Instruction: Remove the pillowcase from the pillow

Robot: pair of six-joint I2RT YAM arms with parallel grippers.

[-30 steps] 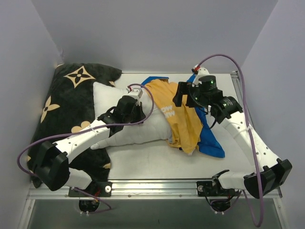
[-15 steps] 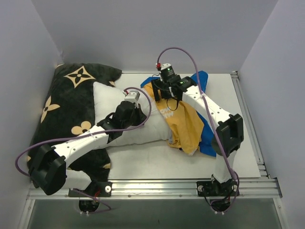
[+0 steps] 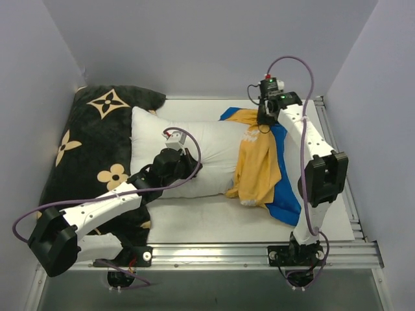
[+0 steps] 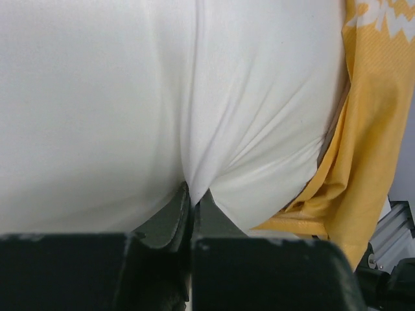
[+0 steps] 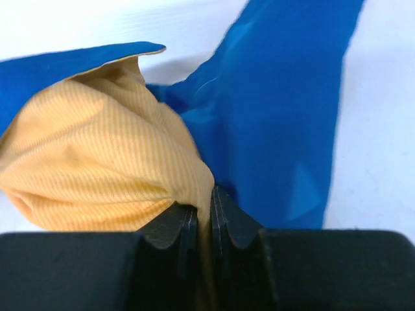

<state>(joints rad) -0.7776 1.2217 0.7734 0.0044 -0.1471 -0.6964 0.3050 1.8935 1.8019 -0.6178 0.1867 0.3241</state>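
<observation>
The white pillow lies across the table, its left end on a black cushion. My left gripper is shut on a pinch of the pillow's white fabric at its near side, the jaws pressed together. The pillowcase is bunched over the pillow's right end, orange inner side outward with blue showing at the edges. My right gripper is at the pillowcase's far edge, shut on a fold of the orange fabric, with the blue fabric beside it.
A black cushion with tan flower motifs fills the left side against the wall. Grey walls close in at the back and both sides. A metal rail runs along the table's near edge.
My right gripper went to the pillowcase's far edge, shut on it and drew it right; more white pillow shows. The left gripper kept its hold, shifting slightly.
</observation>
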